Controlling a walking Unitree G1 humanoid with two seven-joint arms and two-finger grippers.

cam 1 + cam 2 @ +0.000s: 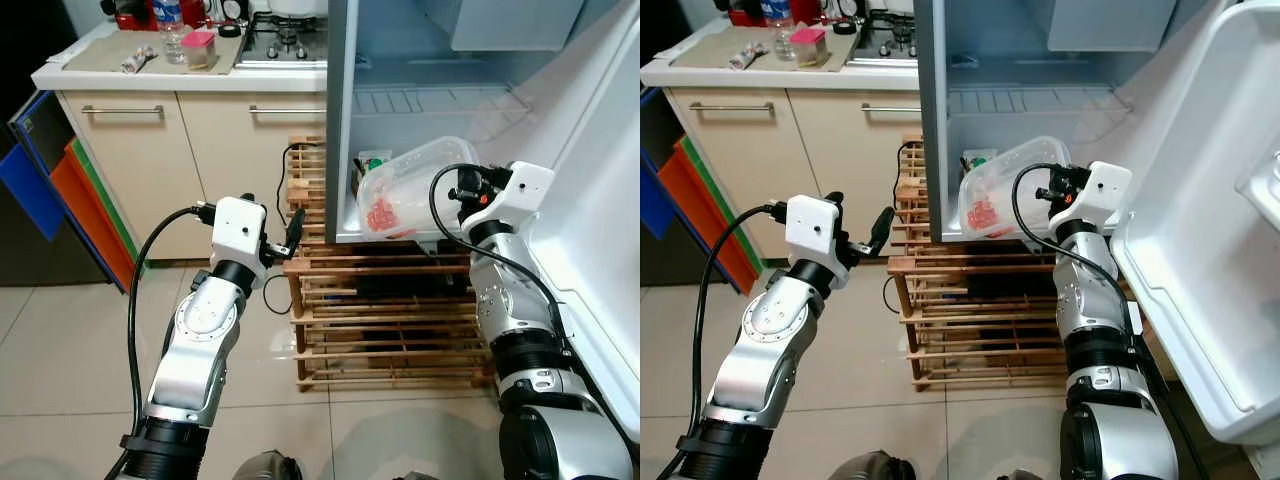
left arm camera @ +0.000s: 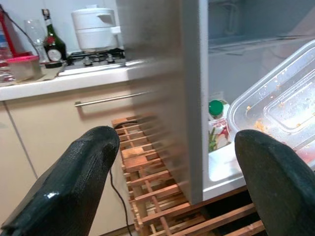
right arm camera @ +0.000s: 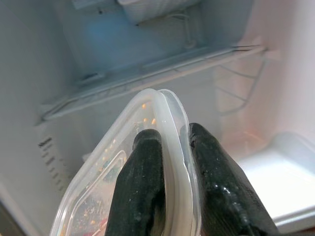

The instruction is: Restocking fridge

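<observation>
A clear plastic food container (image 1: 410, 185) with red food inside hangs tilted at the mouth of the open fridge (image 1: 420, 90), above its bottom shelf. My right gripper (image 3: 170, 147) is shut on the container's rim, one black finger (image 3: 142, 182) on each side. My left gripper (image 2: 172, 162) is open and holds nothing; it hovers to the left of the fridge, in front of the wooden rack (image 1: 380, 320). A small green-capped jar (image 2: 215, 109) stands on the bottom shelf behind the container.
The fridge stands on the wooden slatted rack. Its white door (image 1: 1200, 250) is swung open on the right. A wire shelf (image 1: 430, 100) spans the fridge higher up. On the left stand a cabinet (image 1: 160, 170) and a counter with a hob (image 1: 285, 40).
</observation>
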